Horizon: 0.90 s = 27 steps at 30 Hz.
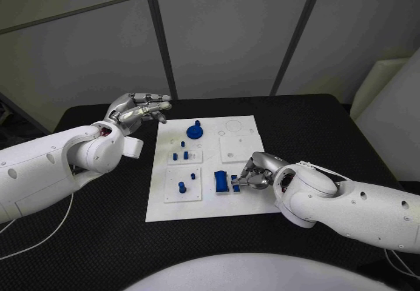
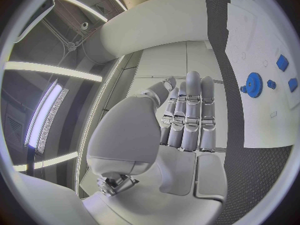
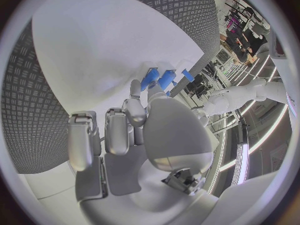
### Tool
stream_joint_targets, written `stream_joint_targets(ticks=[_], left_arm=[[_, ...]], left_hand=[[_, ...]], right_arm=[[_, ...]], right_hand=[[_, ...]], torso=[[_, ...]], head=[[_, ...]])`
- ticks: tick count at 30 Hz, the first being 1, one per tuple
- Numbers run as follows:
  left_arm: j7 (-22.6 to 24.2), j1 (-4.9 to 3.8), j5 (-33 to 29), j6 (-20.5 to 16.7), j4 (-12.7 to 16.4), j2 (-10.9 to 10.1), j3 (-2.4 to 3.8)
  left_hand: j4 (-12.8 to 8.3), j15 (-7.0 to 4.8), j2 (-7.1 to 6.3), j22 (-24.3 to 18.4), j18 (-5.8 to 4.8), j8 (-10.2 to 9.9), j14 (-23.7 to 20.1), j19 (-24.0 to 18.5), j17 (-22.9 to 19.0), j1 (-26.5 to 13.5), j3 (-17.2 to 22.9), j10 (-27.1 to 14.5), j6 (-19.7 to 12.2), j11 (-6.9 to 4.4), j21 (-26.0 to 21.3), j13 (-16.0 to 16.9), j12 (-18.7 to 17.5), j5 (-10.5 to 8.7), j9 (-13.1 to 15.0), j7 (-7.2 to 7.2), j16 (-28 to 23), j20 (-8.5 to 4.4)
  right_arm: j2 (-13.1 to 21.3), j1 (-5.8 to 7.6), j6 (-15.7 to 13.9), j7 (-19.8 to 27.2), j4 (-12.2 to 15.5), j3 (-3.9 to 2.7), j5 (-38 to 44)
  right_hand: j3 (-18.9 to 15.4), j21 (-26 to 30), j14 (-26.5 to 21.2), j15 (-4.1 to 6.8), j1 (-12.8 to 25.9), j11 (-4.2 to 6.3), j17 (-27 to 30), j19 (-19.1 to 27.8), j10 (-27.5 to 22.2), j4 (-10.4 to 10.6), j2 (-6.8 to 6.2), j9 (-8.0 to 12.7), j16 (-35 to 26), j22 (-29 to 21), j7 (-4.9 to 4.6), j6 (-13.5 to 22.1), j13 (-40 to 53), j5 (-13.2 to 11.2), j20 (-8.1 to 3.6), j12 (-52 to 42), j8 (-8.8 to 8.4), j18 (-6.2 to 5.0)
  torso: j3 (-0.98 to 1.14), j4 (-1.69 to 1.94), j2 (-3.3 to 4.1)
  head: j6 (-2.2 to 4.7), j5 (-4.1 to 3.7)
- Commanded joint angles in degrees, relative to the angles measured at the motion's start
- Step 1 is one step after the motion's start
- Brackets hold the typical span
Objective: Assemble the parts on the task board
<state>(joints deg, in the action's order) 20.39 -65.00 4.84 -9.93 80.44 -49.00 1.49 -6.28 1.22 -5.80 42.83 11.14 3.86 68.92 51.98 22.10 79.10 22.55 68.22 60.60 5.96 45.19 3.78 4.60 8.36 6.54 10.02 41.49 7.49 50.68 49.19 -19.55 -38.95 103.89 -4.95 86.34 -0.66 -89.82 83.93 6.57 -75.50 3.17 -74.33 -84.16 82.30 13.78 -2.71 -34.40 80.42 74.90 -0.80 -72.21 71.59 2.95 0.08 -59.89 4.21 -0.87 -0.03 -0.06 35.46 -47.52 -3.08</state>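
Head view, board: the task board (image 1: 210, 200) is lying in the middle of the black desk (image 1: 315, 121), with blue parts spread over it.
Head view, right robot hand (image 1: 255, 173): it is reaching over the board's near right area, fingers curling toward the blue block (image 1: 221, 182) and a smaller blue piece (image 1: 235, 183) just beside it; I cannot tell whether it is gripping either.
Head view, left robot hand (image 1: 140, 111): it is hovering off the board's far left corner, fingers bunched, carrying nothing visible.
Head view, nearer arm: the right, judged; the block is lying just to its inner side.
Left wrist view: the left fingers (image 2: 187, 115) are lying pressed together and straight, empty; the blue gear (image 2: 254, 81) is sitting well apart on the board.
Right wrist view: the right fingers (image 3: 125, 125) are bending toward blue pieces (image 3: 157, 78) just past the fingertips; contact is uncertain.
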Motion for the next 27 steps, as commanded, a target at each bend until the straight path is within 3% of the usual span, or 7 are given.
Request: stream_joint_targets(ticks=[1,6,14,18,22,25,27], left_arm=[[0.1,-0.08,-0.2,0.6,0.0,0.1,0.05],[0.0,-0.08,-0.2,0.6,0.0,0.1,0.05],[0.0,-0.08,-0.2,0.6,-0.1,0.1,0.05],[0.0,-0.08,-0.2,0.7,-0.1,0.0,0.05],[0.3,-0.07,-0.2,0.6,-0.2,0.0,0.04],[1.0,-0.07,-0.2,0.4,-0.3,0.2,0.04],[1.6,-0.06,-0.4,0.3,-0.5,0.3,0.04]], left_hand=[[-0.4,0.09,-0.10,-0.1,-0.64,-0.1,-0.2,-0.2,-0.1,0.0,0.1,-0.3,-0.5,0.07,-0.3,0.1,-0.1,0.12,-0.1,-0.13,-0.4,-0.04],[-0.4,0.09,-0.10,-0.1,-0.64,-0.1,-0.2,-0.2,-0.1,0.0,0.1,-0.3,-0.5,0.07,-0.3,0.1,-0.1,0.12,-0.1,-0.13,-0.4,-0.04],[-0.4,0.09,-0.10,-0.1,-0.64,-0.1,-0.2,-0.2,-0.1,0.0,0.1,-0.3,-0.5,0.07,-0.3,0.1,-0.1,0.12,-0.1,-0.13,-0.4,-0.04],[-0.4,0.09,-0.10,-0.1,-0.64,-0.1,-0.2,-0.2,-0.1,0.0,0.1,-0.3,-0.5,0.07,-0.3,0.1,-0.1,0.12,-0.1,-0.13,-0.4,-0.04],[-0.5,0.09,-0.10,0.0,-0.65,-0.1,-0.2,-0.2,-0.1,0.0,0.1,-0.3,-0.5,0.09,-0.3,0.1,-0.1,0.11,-0.1,-0.11,-0.4,-0.04],[-0.5,0.13,-0.09,0.0,-0.67,0.0,-0.2,-0.2,-0.1,-0.1,0.0,-0.3,-0.4,0.11,-0.3,0.1,-0.1,0.02,-0.1,-0.09,-0.4,-0.02],[-0.4,0.17,-0.05,-0.1,-0.69,0.0,-0.2,-0.2,-0.1,-0.3,-0.1,-0.2,-0.4,0.11,-0.3,0.1,-0.1,-0.17,-0.1,-0.10,-0.4,0.01]], right_arm=[[0.0,-0.12,1.5,0.2,-1.0,0.13,-0.5],[-0.2,-0.11,1.4,1.1,-1.8,0.12,-0.6],[0.2,-0.11,-0.3,4.2,-1.0,0.12,-1.3],[1.6,-0.11,-2.0,12.7,-0.2,0.12,-6.1],[3.5,-0.03,-2.1,22.4,0.2,0.10,-14.0],[4.5,0.56,-2.4,28.5,-0.4,0.07,-22.0],[4.9,1.48,-2.5,33.1,-1.7,0.06,-29.5]], right_hand=[[-0.4,-0.2,3.1,0.17,1.2,0.03,-0.3,-5.8,0.6,0.8,-0.19,-0.1,0.4,15.1,0.15,-0.6,0.2,-0.3,-0.36,-0.3,0.00,0.87],[-0.8,-0.2,3.1,0.27,1.5,0.10,-0.5,-5.8,0.8,1.2,-0.26,-0.3,0.5,15.1,0.24,-0.7,0.4,-0.3,-0.45,-0.7,0.08,0.87],[-1.3,-0.2,3.1,0.33,2.0,0.15,-0.5,-5.8,0.8,1.9,-0.46,-0.4,0.5,15.1,0.26,-0.7,0.4,-0.3,-0.54,-0.6,0.04,0.87],[-1.8,-0.2,2.7,0.17,2.3,-0.02,1.1,-5.8,0.0,2.5,-1.27,-0.3,-0.5,15.1,-0.02,0.3,-0.8,-0.3,-0.49,1.6,-0.45,0.87],[-2.1,0.2,1.5,-0.56,2.3,-1.04,5.1,-5.7,-2.5,2.8,-2.36,0.4,-3.4,15.0,-1.26,4.3,-4.4,-0.2,-0.03,7.9,-0.75,0.78],[-2.0,6.1,0.1,-1.31,1.9,-1.92,9.3,-3.7,-5.6,2.8,-2.98,1.1,-6.8,13.1,-2.30,7.7,-9.0,-0.2,0.59,15.9,-0.78,-0.42],[-1.7,14.9,-2.2,-2.04,1.1,-2.69,16.3,-0.6,-10.0,2.6,-3.12,1.6,-12.5,10.1,-2.96,9.8,-15.3,-0.3,1.18,26.4,-0.67,-2.11]], torso=[[-0.05,0.06,0.01],[-0.03,-0.09,0.04],[-0.01,-0.06,0.00],[-0.05,-0.03,-0.07],[-0.07,-0.09,-0.25],[-0.16,-0.07,-0.50],[-0.26,-0.11,-0.83]], head=[[-0.01,0.02],[-0.11,0.06],[-0.13,0.01],[-0.02,-0.03],[0.36,-0.08],[0.94,-0.44],[1.74,-0.56]])
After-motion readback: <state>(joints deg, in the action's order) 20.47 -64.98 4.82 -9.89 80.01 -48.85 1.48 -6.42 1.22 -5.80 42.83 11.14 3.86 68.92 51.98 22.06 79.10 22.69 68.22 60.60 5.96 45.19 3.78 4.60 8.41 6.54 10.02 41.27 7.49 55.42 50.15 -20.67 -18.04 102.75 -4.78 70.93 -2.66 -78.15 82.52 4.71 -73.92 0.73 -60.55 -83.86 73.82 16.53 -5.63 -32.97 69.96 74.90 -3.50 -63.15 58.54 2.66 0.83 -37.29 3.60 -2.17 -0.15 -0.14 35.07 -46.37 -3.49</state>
